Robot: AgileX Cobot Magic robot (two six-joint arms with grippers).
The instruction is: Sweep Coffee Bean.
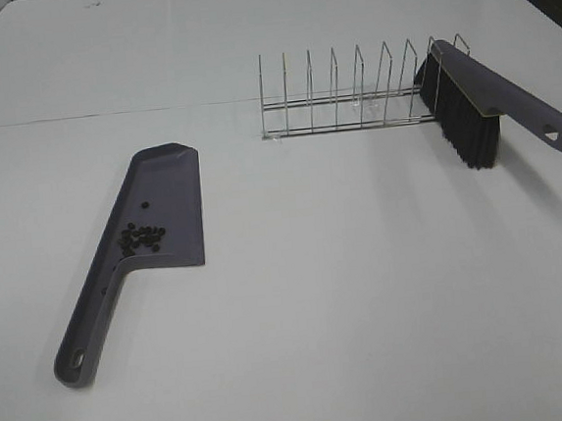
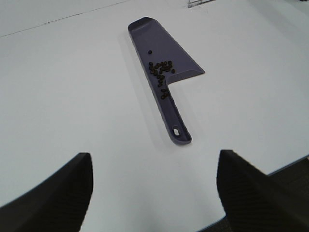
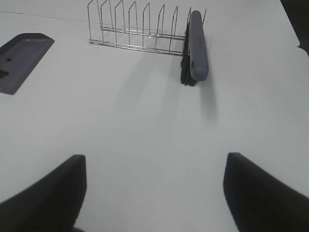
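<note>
Hovering well above the white table (image 1: 348, 303), both grippers sit back from everything. Left gripper (image 2: 154, 191) has its dark fingers (image 2: 58, 193) spread wide apart, nothing between them. Right gripper (image 3: 154, 193) same, fingers (image 3: 263, 195) wide apart and holding nothing. Neither arm shows in the high view.

Nearest object in the high view: grey dustpan (image 1: 162, 196), lying flat on the table left of centre, handle with a hang hole pointing toward the near edge, blade away. Coffee beans (image 1: 142, 238) lie on the dustpan blade in a tight cluster close to where the handle joins, against the raised side wall; one single bean (image 1: 145, 205) sits a bit further up the blade, apart from the rest. Left wrist view shows the same cluster (image 2: 161, 70) on the pan (image 2: 164, 50), a few beans trailing toward the handle.

Farther back, right of centre: wire rack (image 1: 344, 92) with upright dividers, standing on the table. Grey brush (image 1: 492, 89) with black bristles (image 1: 465, 120) rests in the rack's right end slot, bristles down, handle sticking out to the right and tilted. Right wrist view shows brush (image 3: 197, 43) and rack (image 3: 135, 26) well ahead of the fingers, dustpan corner (image 3: 24, 55) off to the side.
</note>
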